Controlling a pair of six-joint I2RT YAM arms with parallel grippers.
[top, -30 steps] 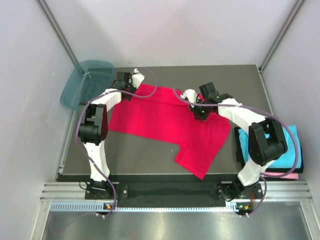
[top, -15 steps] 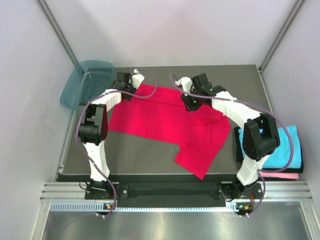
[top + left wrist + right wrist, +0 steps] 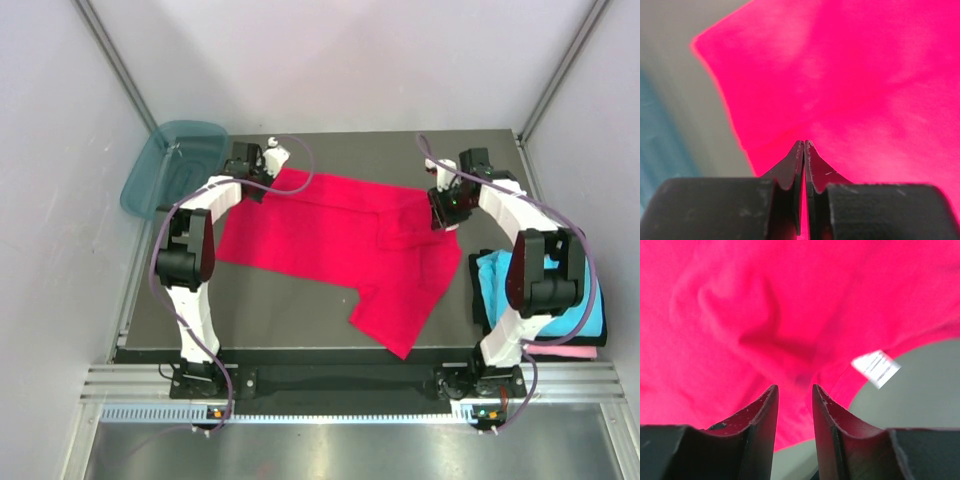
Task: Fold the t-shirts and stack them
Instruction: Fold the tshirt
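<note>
Left pincer (image 3: 804, 143) shut above red t-shirt (image 3: 865, 75); right pincer (image 3: 794, 387) parted near unreadable white tag (image 3: 876, 367).

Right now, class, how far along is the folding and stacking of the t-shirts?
Done: the cyan shirt lies folded on the pink shirt at the right. In hand: nothing; the left hand hovers shut near a far corner of the red shirt; the right hand hovers slightly open by its white tag. Left: the red shirt lies partly folded and unstacked.
</note>
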